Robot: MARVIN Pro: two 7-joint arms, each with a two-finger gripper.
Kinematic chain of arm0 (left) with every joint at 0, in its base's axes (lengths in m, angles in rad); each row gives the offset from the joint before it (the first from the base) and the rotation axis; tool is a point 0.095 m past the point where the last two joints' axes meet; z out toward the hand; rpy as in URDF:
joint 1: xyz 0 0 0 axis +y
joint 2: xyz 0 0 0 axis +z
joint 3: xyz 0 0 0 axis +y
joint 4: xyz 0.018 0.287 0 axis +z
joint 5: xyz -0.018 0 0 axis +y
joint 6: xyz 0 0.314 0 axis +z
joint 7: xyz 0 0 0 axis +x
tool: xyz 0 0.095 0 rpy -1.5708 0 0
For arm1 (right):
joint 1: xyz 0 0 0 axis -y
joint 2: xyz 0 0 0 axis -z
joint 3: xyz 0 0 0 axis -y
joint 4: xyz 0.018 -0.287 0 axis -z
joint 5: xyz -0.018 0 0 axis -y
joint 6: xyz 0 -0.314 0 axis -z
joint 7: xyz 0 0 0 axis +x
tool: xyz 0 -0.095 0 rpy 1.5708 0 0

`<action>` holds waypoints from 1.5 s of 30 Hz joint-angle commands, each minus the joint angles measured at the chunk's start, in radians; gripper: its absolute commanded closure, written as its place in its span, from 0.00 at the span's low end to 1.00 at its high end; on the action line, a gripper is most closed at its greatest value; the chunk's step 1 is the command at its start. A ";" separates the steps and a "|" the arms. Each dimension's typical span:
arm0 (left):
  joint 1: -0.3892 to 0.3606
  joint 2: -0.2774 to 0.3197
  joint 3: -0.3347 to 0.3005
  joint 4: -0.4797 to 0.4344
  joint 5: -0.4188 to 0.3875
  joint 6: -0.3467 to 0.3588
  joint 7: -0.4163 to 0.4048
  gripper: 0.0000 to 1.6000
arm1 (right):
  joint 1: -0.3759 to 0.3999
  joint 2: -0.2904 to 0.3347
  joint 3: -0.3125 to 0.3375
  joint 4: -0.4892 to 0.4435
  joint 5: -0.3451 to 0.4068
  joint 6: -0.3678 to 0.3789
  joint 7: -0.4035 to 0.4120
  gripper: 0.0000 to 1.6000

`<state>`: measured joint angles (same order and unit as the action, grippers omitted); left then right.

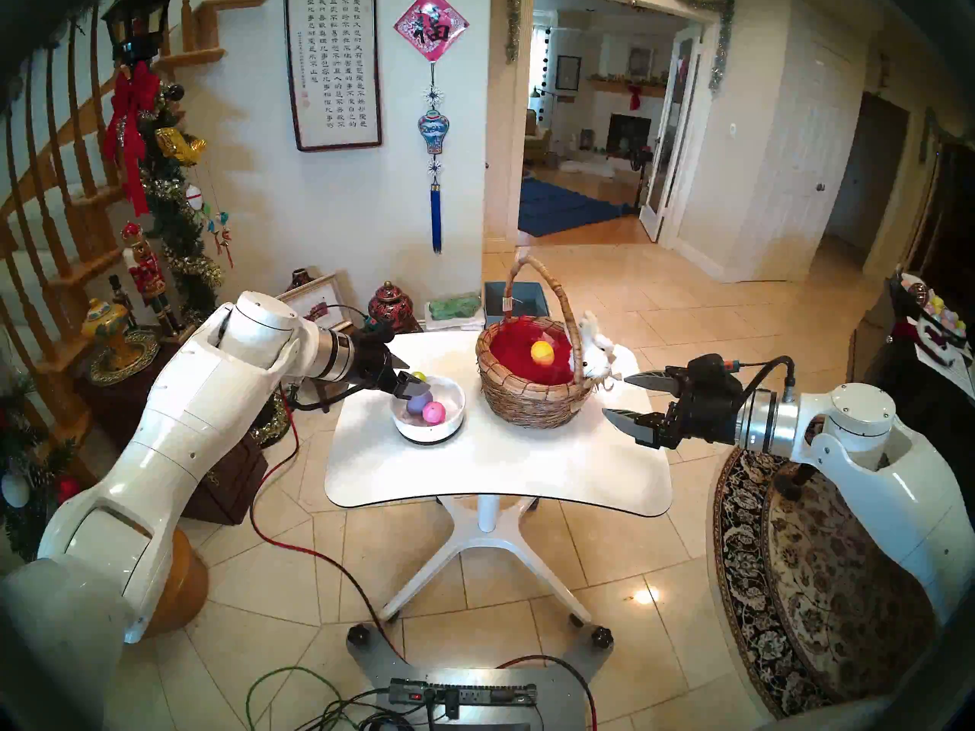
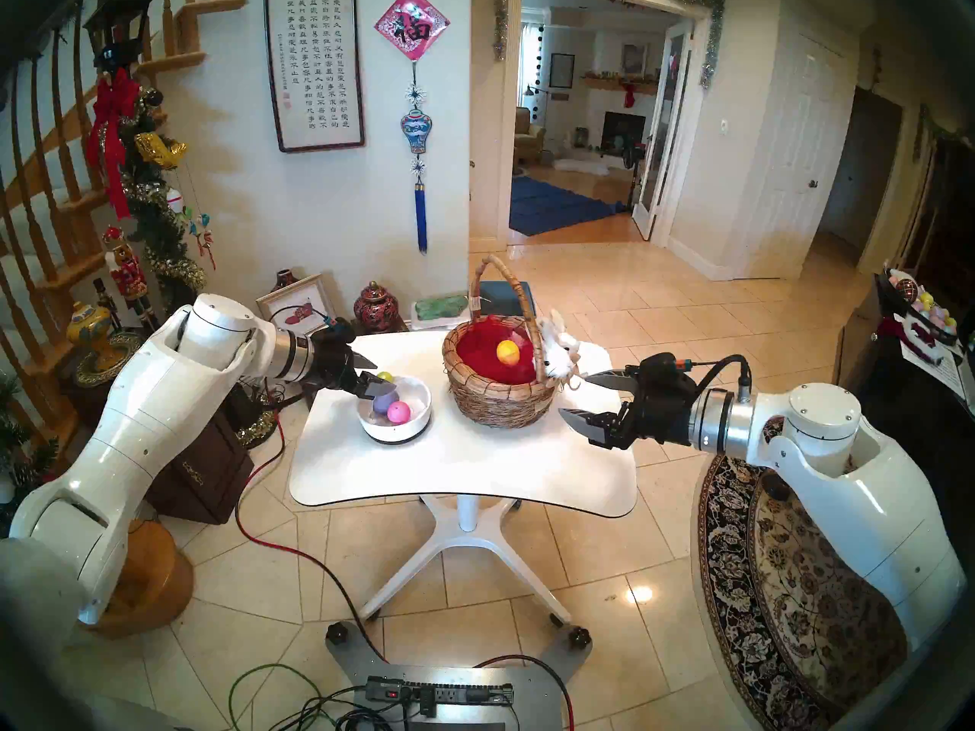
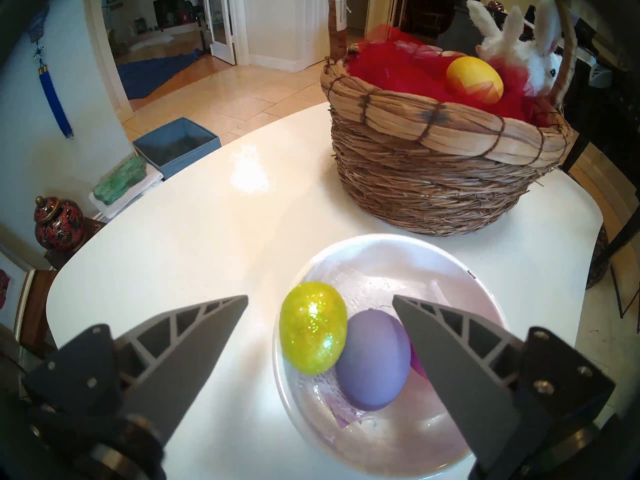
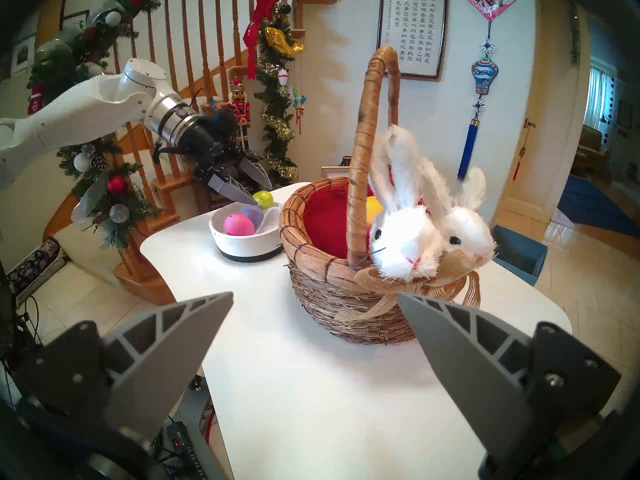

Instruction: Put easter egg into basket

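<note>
The left gripper [image 3: 320, 297], fingers spread wide, hangs over the glittery yellow egg [image 3: 312, 327]; next, drop and pinch.

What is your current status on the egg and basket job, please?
Left gripper open over white bowl; right gripper open, idle. Yellow-orange egg in basket; three eggs remain. Nothing obstructing.
</note>
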<state>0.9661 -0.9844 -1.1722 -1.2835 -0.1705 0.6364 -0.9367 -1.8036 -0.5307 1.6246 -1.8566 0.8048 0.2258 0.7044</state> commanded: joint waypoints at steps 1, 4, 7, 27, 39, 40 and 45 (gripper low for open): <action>-0.014 -0.001 -0.010 -0.006 -0.003 0.008 0.003 0.14 | 0.001 0.002 0.010 -0.002 0.001 -0.002 -0.002 0.00; -0.013 -0.002 -0.010 -0.003 -0.001 0.007 0.004 0.14 | 0.001 0.002 0.010 -0.002 0.001 -0.002 -0.002 0.00; -0.013 -0.003 -0.009 0.001 0.000 0.006 0.004 0.14 | 0.001 0.002 0.010 -0.002 0.001 -0.002 -0.002 0.00; -0.018 -0.006 -0.013 0.019 0.006 0.004 0.000 0.20 | 0.002 0.002 0.010 -0.002 0.001 -0.002 -0.002 0.00; -0.019 -0.006 -0.013 0.025 0.006 0.000 -0.005 0.57 | 0.002 0.002 0.010 -0.002 0.001 -0.002 -0.002 0.00; -0.019 -0.006 -0.013 0.025 0.006 0.000 -0.006 0.57 | 0.002 0.002 0.010 -0.002 0.001 -0.002 -0.002 0.00; -0.019 -0.008 -0.016 0.027 0.006 -0.003 -0.005 0.60 | 0.002 0.002 0.010 -0.002 0.001 -0.002 -0.002 0.00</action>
<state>0.9666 -0.9936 -1.1766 -1.2573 -0.1614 0.6385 -0.9413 -1.8036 -0.5306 1.6246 -1.8566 0.8047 0.2257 0.7044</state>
